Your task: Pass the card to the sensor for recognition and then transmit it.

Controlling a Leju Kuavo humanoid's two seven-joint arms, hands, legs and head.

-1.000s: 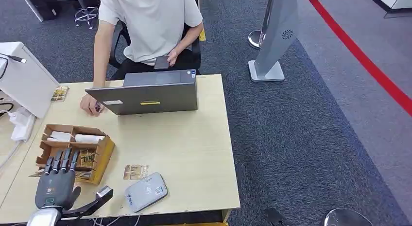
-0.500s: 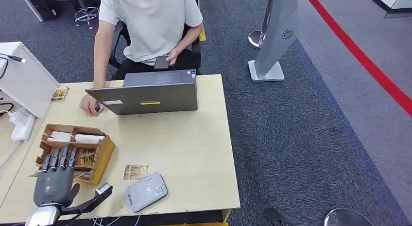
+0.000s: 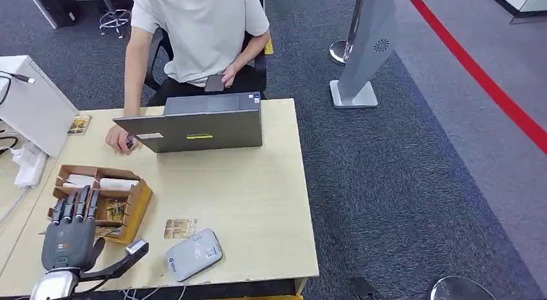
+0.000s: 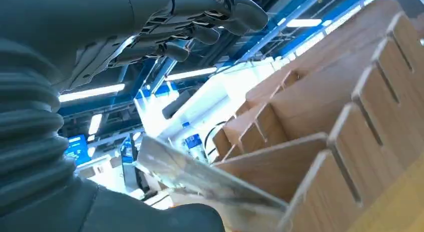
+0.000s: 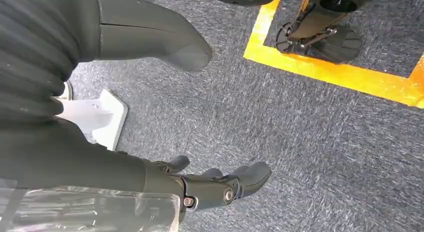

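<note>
Your dark, jointed left hand (image 3: 68,239) hovers flat, fingers spread and empty, over the slotted brown cardboard box (image 3: 132,205). The glossy printed card (image 3: 180,228) lies at four o'clock of it, touching the rounded grey plastic sensor (image 3: 193,254). Your right hand (image 5: 210,184) hangs loosely curled, empty, above speckled carpet.

I see pale wood-look table (image 3: 258,197), matt, smooth. Brown cardboard box (image 3: 132,206) at lower left. Sensor (image 3: 192,254): smooth grey plastic. Laptop (image 3: 206,129) lid matt grey. Floor (image 3: 400,184): rough blue-grey carpet. Left hand (image 3: 68,239): dark matt plastic.
</note>
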